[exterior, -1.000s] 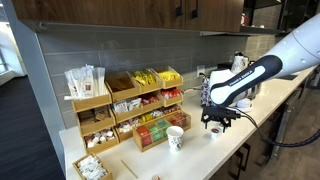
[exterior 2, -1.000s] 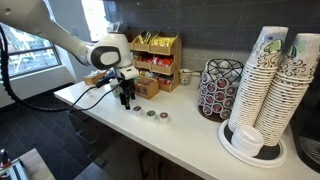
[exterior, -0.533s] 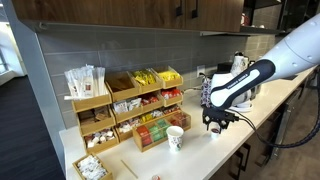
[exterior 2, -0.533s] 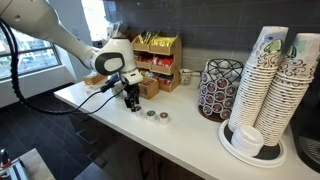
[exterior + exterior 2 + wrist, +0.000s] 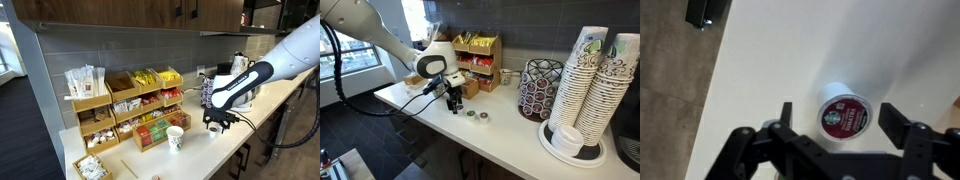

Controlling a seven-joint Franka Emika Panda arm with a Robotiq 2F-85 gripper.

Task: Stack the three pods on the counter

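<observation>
Exterior views face counter from opposite ends; wrist view looks down, close.

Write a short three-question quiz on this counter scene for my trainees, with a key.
1. True or false: in the wrist view, the gripper stands open around one upright pod.
2. In an exterior view, how many other pods sit on the counter beside the gripper? A none; B two; C five.
3. Fill in: the wrist-view pod's top is dark ____.
Key: 1 true; 2 B; 3 red.
</observation>
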